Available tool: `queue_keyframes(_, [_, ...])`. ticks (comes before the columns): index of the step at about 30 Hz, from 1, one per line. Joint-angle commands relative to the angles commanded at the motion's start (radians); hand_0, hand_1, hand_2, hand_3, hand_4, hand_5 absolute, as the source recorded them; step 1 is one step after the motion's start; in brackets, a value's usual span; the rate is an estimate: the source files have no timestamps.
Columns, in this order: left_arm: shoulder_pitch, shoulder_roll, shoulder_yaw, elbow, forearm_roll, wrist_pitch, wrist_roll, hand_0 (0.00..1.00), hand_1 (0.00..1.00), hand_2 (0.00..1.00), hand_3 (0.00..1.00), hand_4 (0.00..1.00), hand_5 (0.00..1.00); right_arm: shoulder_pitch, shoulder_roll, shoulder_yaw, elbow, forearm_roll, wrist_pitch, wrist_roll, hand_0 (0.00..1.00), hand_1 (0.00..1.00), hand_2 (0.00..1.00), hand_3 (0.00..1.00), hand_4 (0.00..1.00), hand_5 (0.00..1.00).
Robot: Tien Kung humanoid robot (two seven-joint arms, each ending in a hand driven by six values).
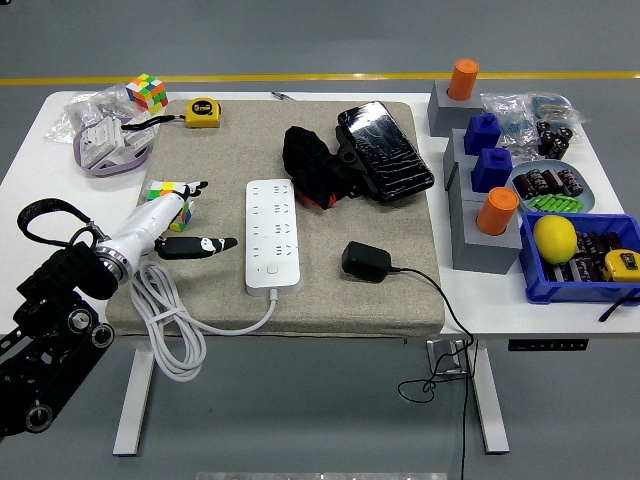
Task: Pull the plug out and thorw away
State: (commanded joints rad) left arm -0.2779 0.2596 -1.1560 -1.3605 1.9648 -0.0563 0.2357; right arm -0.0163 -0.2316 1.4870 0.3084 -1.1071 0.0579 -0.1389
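Plug point(366, 262), a black adapter block, lies unplugged on the grey mat point(400, 225) just right of the white power strip point(274, 235), its black cable point(440, 310) trailing right and dropping over the near edge of the surface point(20, 170). Nearest of all, the strip's white cord point(170, 325) coils in loops off the mat's near left corner. The left hand point(175, 225) hovers over the mat's left side, apart from the strip, fingers spread and relaxed, holding nothing, one black-tipped finger point(205, 245) pointing right toward the strip. A small coloured cube point(165, 190) sits beside that hand. Farther back in the middle, a black bundle point(315, 165) lies against a black wrapped case point(385, 150). At the right, a blue bin point(580, 290) holds a lemon point(555, 238), with grey stands carrying orange and blue pieces point(490, 165) behind it. At the far left are a lavender tray point(110, 150), a Rubik's cube point(147, 92) and a yellow tape measure point(203, 111).
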Motion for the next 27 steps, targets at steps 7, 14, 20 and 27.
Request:
queue_keyframes(7, [-0.028, 0.011, 0.018, 0.004, -0.010, 0.026, -0.036, 0.895, 0.942, 0.941, 0.998, 0.998, 0.572, 0.015, -0.013, -0.009, 0.001, 0.005, 0.002, 0.001, 0.568, 0.649, 0.671, 0.572, 0.969, 0.515])
queue_keyframes(14, [-0.052, 0.018, 0.009, 0.003, -0.008, 0.020, -0.027, 0.891, 0.941, 0.939, 0.998, 0.998, 0.566, 0.026, -0.018, -0.014, 0.000, 0.003, 0.008, 0.003, 0.568, 0.649, 0.671, 0.573, 0.969, 0.515])
queue_keyframes(20, [-0.063, 0.018, 0.009, 0.001, -0.009, 0.018, -0.025, 0.890, 0.943, 0.941, 0.998, 0.998, 0.566, 0.028, -0.031, -0.019, 0.000, 0.005, 0.010, 0.001, 0.569, 0.649, 0.671, 0.572, 0.969, 0.515])
queue_keyframes(27, [-0.075, 0.022, 0.020, 0.000, -0.009, 0.014, -0.021, 0.891, 0.943, 0.942, 0.998, 0.998, 0.564, 0.032, -0.035, -0.023, 0.002, 0.008, 0.013, 0.000, 0.568, 0.649, 0.671, 0.573, 0.969, 0.515])
